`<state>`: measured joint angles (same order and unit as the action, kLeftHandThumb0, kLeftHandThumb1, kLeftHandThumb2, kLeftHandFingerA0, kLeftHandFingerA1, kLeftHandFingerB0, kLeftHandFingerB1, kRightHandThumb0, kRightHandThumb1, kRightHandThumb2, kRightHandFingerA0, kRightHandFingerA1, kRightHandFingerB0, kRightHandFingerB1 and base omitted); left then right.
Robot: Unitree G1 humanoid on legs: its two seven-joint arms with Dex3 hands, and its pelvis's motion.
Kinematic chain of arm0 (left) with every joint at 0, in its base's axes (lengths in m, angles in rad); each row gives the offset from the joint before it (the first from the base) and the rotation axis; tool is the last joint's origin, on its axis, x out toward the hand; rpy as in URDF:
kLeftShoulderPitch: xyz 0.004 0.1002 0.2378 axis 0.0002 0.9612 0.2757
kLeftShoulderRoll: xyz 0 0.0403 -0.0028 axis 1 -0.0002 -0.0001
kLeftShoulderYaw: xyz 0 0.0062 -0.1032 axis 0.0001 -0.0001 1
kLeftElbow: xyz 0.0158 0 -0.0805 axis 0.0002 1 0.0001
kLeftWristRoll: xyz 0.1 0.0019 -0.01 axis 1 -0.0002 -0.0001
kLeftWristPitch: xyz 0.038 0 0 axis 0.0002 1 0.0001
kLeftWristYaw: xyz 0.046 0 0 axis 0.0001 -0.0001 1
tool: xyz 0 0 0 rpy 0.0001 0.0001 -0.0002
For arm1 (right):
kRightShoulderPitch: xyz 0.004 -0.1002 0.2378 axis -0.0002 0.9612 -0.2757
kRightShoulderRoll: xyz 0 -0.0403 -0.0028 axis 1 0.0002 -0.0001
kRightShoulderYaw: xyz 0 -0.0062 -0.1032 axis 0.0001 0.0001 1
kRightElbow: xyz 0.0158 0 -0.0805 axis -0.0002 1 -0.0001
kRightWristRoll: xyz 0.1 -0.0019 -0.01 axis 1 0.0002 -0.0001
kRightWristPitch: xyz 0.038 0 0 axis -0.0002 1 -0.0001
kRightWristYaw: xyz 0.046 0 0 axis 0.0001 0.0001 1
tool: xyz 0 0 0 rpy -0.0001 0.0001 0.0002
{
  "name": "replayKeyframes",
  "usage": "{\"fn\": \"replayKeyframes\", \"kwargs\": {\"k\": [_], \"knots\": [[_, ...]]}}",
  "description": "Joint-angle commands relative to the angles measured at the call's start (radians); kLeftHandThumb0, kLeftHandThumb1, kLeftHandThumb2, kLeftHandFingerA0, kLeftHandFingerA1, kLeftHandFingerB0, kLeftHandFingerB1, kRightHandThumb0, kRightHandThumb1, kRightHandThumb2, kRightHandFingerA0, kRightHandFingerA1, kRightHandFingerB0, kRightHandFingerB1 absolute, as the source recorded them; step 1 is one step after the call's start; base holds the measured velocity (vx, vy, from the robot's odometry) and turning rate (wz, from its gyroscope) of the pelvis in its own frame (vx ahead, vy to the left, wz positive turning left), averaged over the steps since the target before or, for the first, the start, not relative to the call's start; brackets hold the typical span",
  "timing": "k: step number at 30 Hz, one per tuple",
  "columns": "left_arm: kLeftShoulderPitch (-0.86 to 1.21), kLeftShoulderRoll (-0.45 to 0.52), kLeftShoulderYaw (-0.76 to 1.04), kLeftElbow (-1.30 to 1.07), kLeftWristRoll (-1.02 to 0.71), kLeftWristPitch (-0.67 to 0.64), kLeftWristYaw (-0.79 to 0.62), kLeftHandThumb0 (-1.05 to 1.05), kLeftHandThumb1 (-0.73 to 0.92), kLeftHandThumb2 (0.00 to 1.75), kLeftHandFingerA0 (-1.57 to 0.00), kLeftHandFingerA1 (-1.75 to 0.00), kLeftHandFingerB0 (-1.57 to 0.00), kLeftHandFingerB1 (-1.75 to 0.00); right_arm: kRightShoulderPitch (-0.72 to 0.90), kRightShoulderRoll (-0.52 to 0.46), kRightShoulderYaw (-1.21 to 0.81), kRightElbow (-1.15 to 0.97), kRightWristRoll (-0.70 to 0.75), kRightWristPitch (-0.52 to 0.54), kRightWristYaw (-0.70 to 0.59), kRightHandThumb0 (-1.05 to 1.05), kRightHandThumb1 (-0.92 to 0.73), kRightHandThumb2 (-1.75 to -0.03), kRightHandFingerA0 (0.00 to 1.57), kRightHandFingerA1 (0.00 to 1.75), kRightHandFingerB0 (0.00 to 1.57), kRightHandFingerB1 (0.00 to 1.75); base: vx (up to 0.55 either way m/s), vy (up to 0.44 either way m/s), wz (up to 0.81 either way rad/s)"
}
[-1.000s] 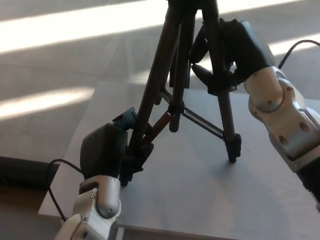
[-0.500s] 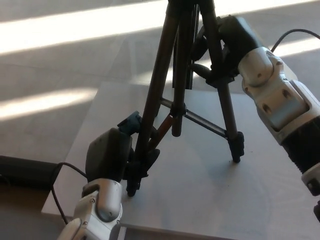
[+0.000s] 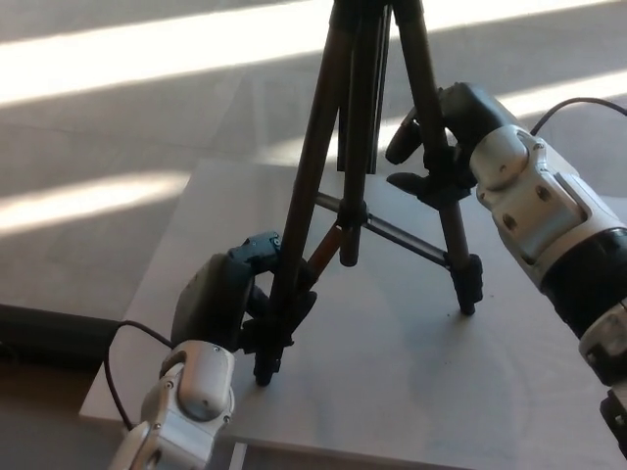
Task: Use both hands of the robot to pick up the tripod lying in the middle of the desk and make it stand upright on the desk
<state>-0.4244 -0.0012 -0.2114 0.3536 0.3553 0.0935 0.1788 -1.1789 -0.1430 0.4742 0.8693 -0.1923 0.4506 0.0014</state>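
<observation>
My left hand, thumb and fingers wrapped around the lower end of the tripod's near leg just above its foot, steadies the stand on the pale desk, while my right hand opens around the far-right leg about halfway up its length. The tripod is upright near the middle of the desk, its legs spread, the centre column hanging between them with the thin braces running out to each leg; its head is cut off by the top edge of the head view, so I cannot tell how level it sits. Two feet appear to touch the desk (the third leg, behind the column, is mostly hidden, and I cannot see its foot). To finish this step well, I judge I should keep my left grip firm but light, ease the near leg outward until its spread matches the right one, and feel that all three feet bear on the surface before loosening further. Letting go one hand at a time, the upper hand first, looks safest: a sudden release with the legs unevenly splayed could tip the stand toward the desk's left edge
</observation>
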Motion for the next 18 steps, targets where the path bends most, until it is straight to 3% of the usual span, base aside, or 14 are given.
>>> {"fn": "replayKeyframes", "kwargs": {"k": [1, 2, 3, 4, 5, 6, 7, 8, 9, 10, 12, 13, 14, 18], "knots": [[0.024, 0.012, 0.036, -0.009, -0.118, 0.190, -0.201, -0.26, 0.80, 0.73, -1.02, -1.41, -0.73, -1.14, -0.007, -0.012, 0.017, 0.065, -0.092, 0.030, 0.007, -0.38, -0.68, -0.82, 0.76, 1.63, 0.63, 0.99, 0.00, 0.000, 0.00], [0.023, 0.013, 0.034, -0.014, -0.117, 0.197, -0.208, -0.26, 0.80, 0.73, -1.02, -1.41, -0.73, -1.14, -0.006, -0.009, 0.015, 0.068, -0.090, 0.028, 0.004, -0.38, -0.68, -0.82, 0.76, 1.63, 0.63, 0.99, 0.00, 0.000, 0.00], [0.023, 0.012, 0.037, -0.025, -0.123, 0.217, -0.218, -0.25, 0.80, 0.73, -1.03, -1.32, -0.75, -1.01, 0.006, -0.010, 0.014, 0.067, -0.090, 0.011, -0.004, -0.38, -0.73, -0.75, 0.79, 1.74, 0.68, 1.25, 0.00, 0.000, 0.00], [0.023, 0.000, 0.050, -0.047, -0.132, 0.264, -0.216, -0.37, 0.80, 0.63, -1.04, -1.07, -0.60, -0.60, 0.014, -0.011, 0.013, 0.063, -0.092, 0.004, -0.012, -0.35, -0.72, -0.71, 0.81, 1.70, 0.69, 1.16, 0.00, 0.000, 0.00], [0.024, 0.002, 0.050, -0.052, -0.131, 0.268, -0.219, -0.37, 0.80, 0.63, -1.04, -1.07, -0.60, -0.60, 0.014, -0.011, 0.012, 0.062, -0.092, 0.005, -0.013, -0.35, -0.72, -0.71, 0.81, 1.70, 0.69, 1.16, 0.00, 0.000, 0.00], [0.025, -0.003, 0.058, -0.066, -0.142, 0.294, -0.227, -0.47, 0.75, 0.62, -0.95, -0.89, -0.45, -0.46, 0.015, -0.013, 0.016, 0.065, -0.098, -0.006, -0.019, -0.34, -0.67, -0.78, 0.80, 1.69, 0.66, 1.14, 0.00, 0.000, 0.00], [0.022, -0.001, 0.061, -0.074, -0.151, 0.314, -0.241, -0.57, 0.71, 0.61, -0.77, -0.69, -0.29, -0.34, 0.018, -0.021, 0.028, 0.067, -0.110, -0.030, -0.018, -0.32, -0.63, -0.80, 0.79, 1.63, 0.67, 0.88, 0.00, 0.000, 0.00], [0.015, 0.008, 0.060, -0.074, -0.157, 0.330, -0.265, -0.64, 0.69, 0.61, -0.57, -0.57, -0.16, -0.27, 0.017, -0.025, 0.020, 0.069, -0.099, -0.044, -0.003, -0.33, -0.59, -0.79, 0.83, 1.50, 0.58, 0.65, 0.00, 0.000, 0.00], [0.012, 0.010, 0.063, -0.079, -0.168, 0.341, -0.281, -0.68, 0.69, 0.60, -0.17, -0.48, -0.05, -0.24, 0.013, -0.026, 0.017, 0.073, -0.093, -0.043, 0.013, -0.35, -0.61, -0.77, 0.89, 1.18, 0.52, 0.53, 0.00, 0.000, 0.00], [0.002, 0.023, 0.065, -0.085, -0.189, 0.363, -0.322, -0.77, 0.55, 0.84, 0.00, -0.13, 0.00, 0.00, 0.012, -0.038, 0.016, 0.067, -0.081, -0.052, 0.070, -0.61, -0.70, -0.61, 0.54, 0.79, 0.17, 0.30, 0.00, 0.000, 0.00], [-0.010, 0.041, 0.063, -0.089, -0.198, 0.381, -0.358, -0.77, 0.55, 0.84, 0.00, -0.13, 0.00, 0.00, 0.016, -0.055, 0.020, 0.051, -0.073, -0.070, 0.123, -0.61, -0.70, -0.61, 0.54, 0.79, 0.17, 0.30, 0.00, 0.000, 0.00], [-0.012, 0.049, 0.055, -0.091, -0.191, 0.381, -0.363, -0.77, 0.74, 0.65, 0.00, -0.02, 0.00, 0.00, 0.010, -0.060, 0.037, 0.056, -0.083, -0.070, 0.150, -0.66, -0.71, -0.61, 0.22, 0.49, 0.07, 0.26, 0.00, 0.000, 0.00], [-0.008, 0.058, 0.042, -0.100, -0.170, 0.379, -0.361, -0.99, 0.67, 0.95, 0.00, -0.07, 0.00, 0.00, 0.007, -0.066, 0.051, 0.045, -0.088, -0.048, 0.183, -0.93, -0.62, -0.96, 0.00, 0.25, 0.00, 0.04, 0.00, 0.000, 0.00], [0.013, 0.061, 0.038, -0.112, -0.154, 0.385, -0.348, -1.03, 0.68, 0.97, 0.00, -0.10, 0.00, 0.00, 0.011, -0.061, 0.057, 0.031, -0.090, -0.013, 0.185, -1.05, -0.65, -1.02, 0.00, 0.14, 0.00, 0.03, 0.00, 0.000, 0.00]]}}
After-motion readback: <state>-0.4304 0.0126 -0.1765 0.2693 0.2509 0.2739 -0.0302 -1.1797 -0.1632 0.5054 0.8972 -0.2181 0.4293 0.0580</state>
